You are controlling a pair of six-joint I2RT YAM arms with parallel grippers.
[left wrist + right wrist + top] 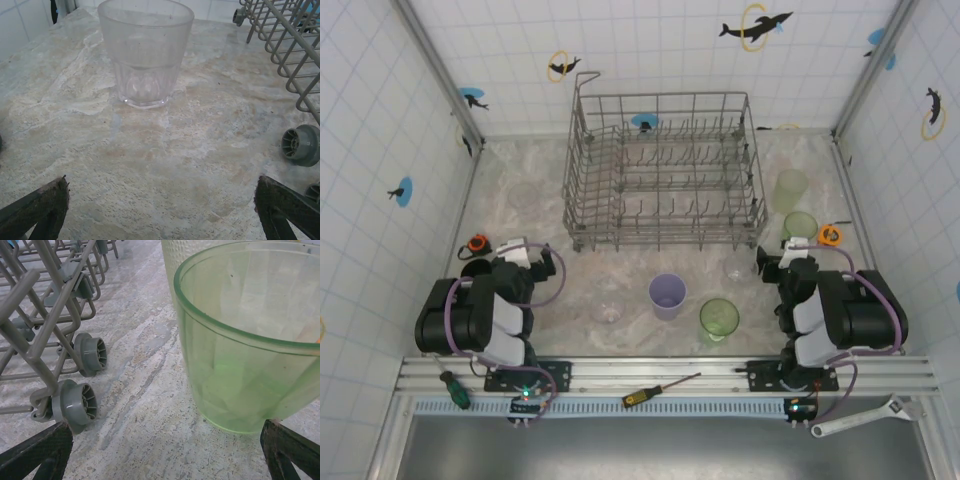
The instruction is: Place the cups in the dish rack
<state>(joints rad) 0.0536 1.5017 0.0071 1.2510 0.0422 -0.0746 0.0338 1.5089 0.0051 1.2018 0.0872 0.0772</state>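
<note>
The dish rack (660, 170), a grey wire basket with rows of upright tines, stood at the far middle of the table (570, 275) on small grey wheels (80, 402). The cups stood upright on the tabletop outside it. A lavender cup (667, 296) and a green tumbler (719, 319) were near the front, just right of centre. A second green cup (799, 226) and a paler green cup (790, 188) stood beside the rack's right end. A faint clear tumbler (608, 312) stood left of the lavender cup. The left gripper (161, 192) was spread wide and held nothing, with a clear glass (146, 55) standing ahead of it, well apart from its fingers (47, 210). The right gripper (166, 435) was likewise spread and empty. The second green cup loomed just beyond its right finger, and whether they touched could not be told. The surface was a matte, marbled beige-and-grey stone pattern. White tiled walls (380, 120) closed in the left, far and right sides, dotted with dolphin stickers (756, 24). An aluminium rail (660, 372) ran along the near edge under the arm bases. Near it lay a yellow-handled screwdriver (660, 390), a green-handled screwdriver (455, 390) at the left and a wrench (865, 417) at the right.
</note>
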